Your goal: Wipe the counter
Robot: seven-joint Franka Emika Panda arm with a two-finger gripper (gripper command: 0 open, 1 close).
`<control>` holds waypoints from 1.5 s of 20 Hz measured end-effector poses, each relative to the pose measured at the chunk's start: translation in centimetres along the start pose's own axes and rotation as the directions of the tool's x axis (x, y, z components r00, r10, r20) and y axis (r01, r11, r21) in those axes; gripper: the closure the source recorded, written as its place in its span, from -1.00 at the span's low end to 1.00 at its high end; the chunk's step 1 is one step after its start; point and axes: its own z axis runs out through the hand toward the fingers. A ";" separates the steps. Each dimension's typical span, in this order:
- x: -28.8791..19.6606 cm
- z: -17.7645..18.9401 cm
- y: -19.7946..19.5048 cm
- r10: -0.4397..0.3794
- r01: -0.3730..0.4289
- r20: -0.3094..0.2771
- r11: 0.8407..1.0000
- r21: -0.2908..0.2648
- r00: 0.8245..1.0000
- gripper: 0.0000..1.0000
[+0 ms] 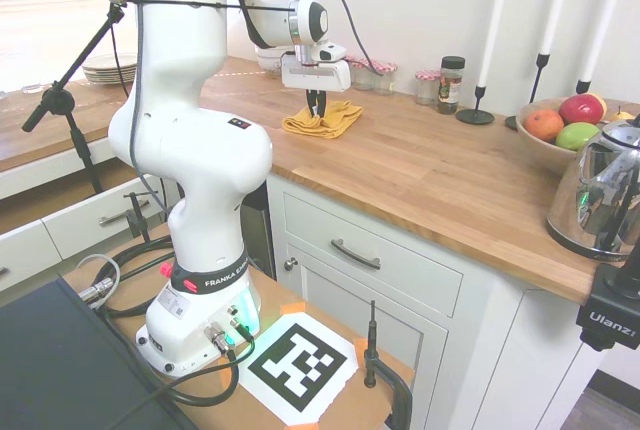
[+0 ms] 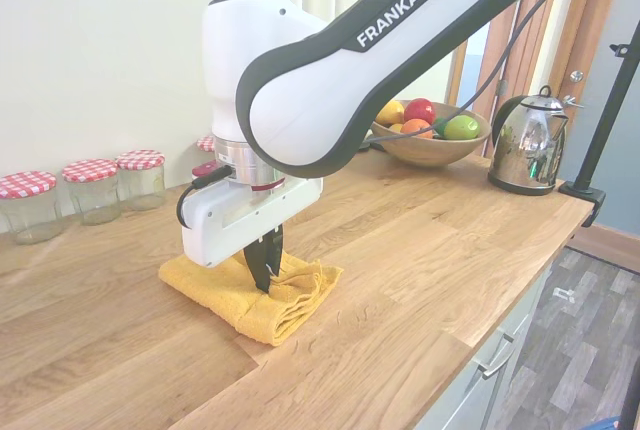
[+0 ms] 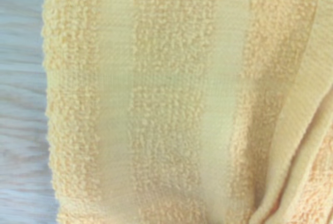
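Counter (image 1: 420,165): long warm-brown plank top over white panelled cabinets, running from 9 o'clock to 3 o'clock across the first exterior view.
Cloth (image 2: 245,295): yellow terry towel, folded and rumpled, lying flat on the counter near the back, directly beneath the gripper (image 2: 264,275).
Jaws: dark fingers drawn close together, tips pressed into the cloth's folds; they appear to pinch it.
Neighbours: red-checked lidded jars (image 2: 92,190) at 10 o'clock of the cloth in the second exterior view; fruit bowl (image 2: 432,146) and kettle (image 2: 527,140) toward 2 o'clock.
Hard to see: fingertips are sunk in the fabric; the wrist view shows only blurred towel weave with a strip of wood.
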 end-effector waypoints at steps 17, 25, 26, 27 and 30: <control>0.4 -0.1 0.2 0.001 -0.001 0.002 1.000 -0.008 1.000 -1.00; 0.2 -0.6 0.1 -0.003 0.003 -0.004 1.000 0.000 1.000 -1.00; 0.2 -0.9 0.0 -0.004 0.004 -0.007 1.000 0.003 1.000 -1.00; 0.1 -1.2 0.0 -0.005 0.005 -0.009 1.000 0.007 1.000 -1.00; -0.3 -2.4 0.0 -0.009 0.010 -0.019 1.000 0.025 1.000 -1.00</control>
